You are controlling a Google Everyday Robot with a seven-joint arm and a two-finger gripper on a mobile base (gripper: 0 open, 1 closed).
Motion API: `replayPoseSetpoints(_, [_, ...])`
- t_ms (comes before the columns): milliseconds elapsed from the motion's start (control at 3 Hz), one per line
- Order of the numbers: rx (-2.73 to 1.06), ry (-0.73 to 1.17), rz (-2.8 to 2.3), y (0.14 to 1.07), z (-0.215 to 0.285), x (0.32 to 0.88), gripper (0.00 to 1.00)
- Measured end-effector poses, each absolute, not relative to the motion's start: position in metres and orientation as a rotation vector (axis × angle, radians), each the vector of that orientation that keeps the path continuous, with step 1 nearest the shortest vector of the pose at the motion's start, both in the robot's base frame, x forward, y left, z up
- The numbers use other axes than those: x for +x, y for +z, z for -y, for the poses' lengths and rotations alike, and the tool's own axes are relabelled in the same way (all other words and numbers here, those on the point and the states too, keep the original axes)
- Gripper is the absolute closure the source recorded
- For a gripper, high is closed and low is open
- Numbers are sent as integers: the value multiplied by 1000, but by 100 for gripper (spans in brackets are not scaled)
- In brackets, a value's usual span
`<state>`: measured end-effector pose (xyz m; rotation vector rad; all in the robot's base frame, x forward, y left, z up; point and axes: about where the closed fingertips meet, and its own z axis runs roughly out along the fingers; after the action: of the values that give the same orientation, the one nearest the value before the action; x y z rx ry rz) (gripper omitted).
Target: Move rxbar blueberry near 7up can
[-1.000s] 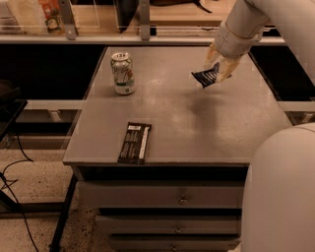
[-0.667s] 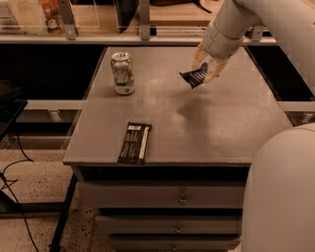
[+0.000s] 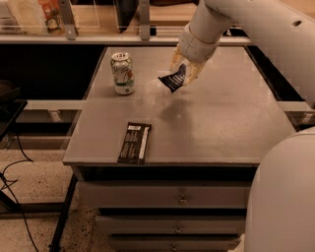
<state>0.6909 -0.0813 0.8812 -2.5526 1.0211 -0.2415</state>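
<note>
The 7up can [image 3: 122, 73] stands upright on the grey table [image 3: 221, 123] at its back left. My gripper [image 3: 183, 74] hangs from the arm that comes in from the upper right. It is shut on the rxbar blueberry [image 3: 172, 80], a small dark navy wrapper with white print, tilted and held above the tabletop. The bar is to the right of the can, about a can's height away from it.
A longer black-brown bar with a white stripe [image 3: 135, 142] lies near the table's front edge. Drawers [image 3: 182, 199] sit under the table. A shelf with things [image 3: 49, 12] runs along the back. The robot's white body [image 3: 283, 197] fills the lower right.
My gripper has moved left with the blue bar in it, from the table's right part toward the can. The can and the dark bar have not moved.
</note>
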Motion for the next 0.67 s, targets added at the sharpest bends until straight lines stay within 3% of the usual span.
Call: replayPoseSetpoints(667, [-2551, -260, -950, 881, 42, 686, 100])
